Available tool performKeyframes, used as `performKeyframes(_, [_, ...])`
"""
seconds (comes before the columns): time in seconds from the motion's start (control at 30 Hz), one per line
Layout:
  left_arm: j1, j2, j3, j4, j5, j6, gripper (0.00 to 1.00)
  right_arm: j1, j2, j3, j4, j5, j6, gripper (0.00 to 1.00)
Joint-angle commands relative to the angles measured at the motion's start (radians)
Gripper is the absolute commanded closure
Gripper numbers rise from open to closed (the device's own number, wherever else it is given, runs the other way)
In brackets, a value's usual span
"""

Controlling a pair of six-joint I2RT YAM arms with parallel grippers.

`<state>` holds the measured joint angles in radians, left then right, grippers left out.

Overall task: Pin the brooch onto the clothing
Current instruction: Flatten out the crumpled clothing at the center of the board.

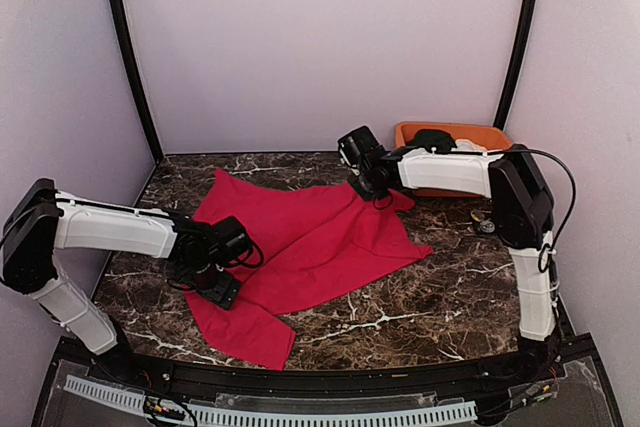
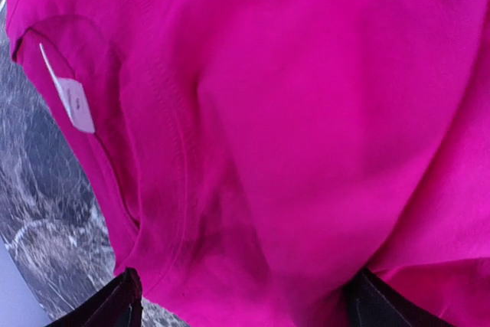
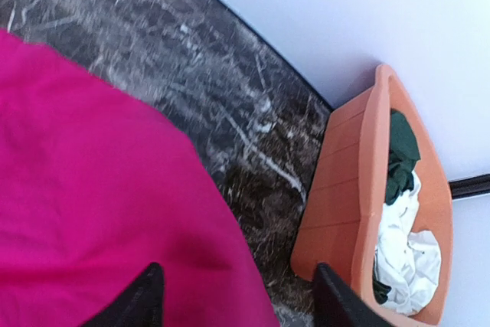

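Clothing, a red T-shirt [image 1: 310, 242], lies crumpled on the marble table [image 1: 420, 307], left of the middle. Its long axis runs on a slant from the near left corner of the cloth up toward the far right. A folded flap points toward the arms' bases at the near left. The collar [image 2: 164, 151], with a white label [image 2: 73, 101] inside it, sits at the near-left part of the shirt, under the left arm.

The left gripper [image 1: 215, 282] hangs over that near-left part. In its wrist view the two fingers [image 2: 115, 304] stand wide apart at the bottom edge. The cloth fills the space between and beyond them, and the collar seam runs toward one finger. Nothing is pinched.

The right gripper [image 1: 375, 185] is at the shirt's far right edge. Its fingers [image 3: 145, 300] are parted too, less widely. One finger stands over the red hem and the other over bare table, so the cloth's edge passes between them, ungripped.

Past the right gripper, at the far right, an orange bin [image 3: 337, 189] holds a dark green garment [image 3: 402, 151] and a white garment [image 3: 406, 254], both apart from the shirt.
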<state>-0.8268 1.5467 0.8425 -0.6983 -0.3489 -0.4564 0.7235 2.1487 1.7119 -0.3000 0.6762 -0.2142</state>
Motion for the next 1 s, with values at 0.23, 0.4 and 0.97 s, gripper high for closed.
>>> performKeyframes(0.23, [0.079, -0.153, 0.219, -0.06, -0.08, 0.024, 0.01, 0.02, -0.261, -0.15, -0.373, -0.19, 0.257, 0.01])
performKeyframes(0.4, [0.116, -0.046, 0.304, 0.023, -0.055, 0.036, 0.01, 0.083, -0.348, -0.272, -0.418, -0.266, 0.25, 0.03])
performKeyframes(0.97, [0.066, 0.007, 0.274, 0.178, 0.075, 0.031, 0.01, 0.194, -0.308, -0.514, -0.333, -0.521, 0.387, 0.21])
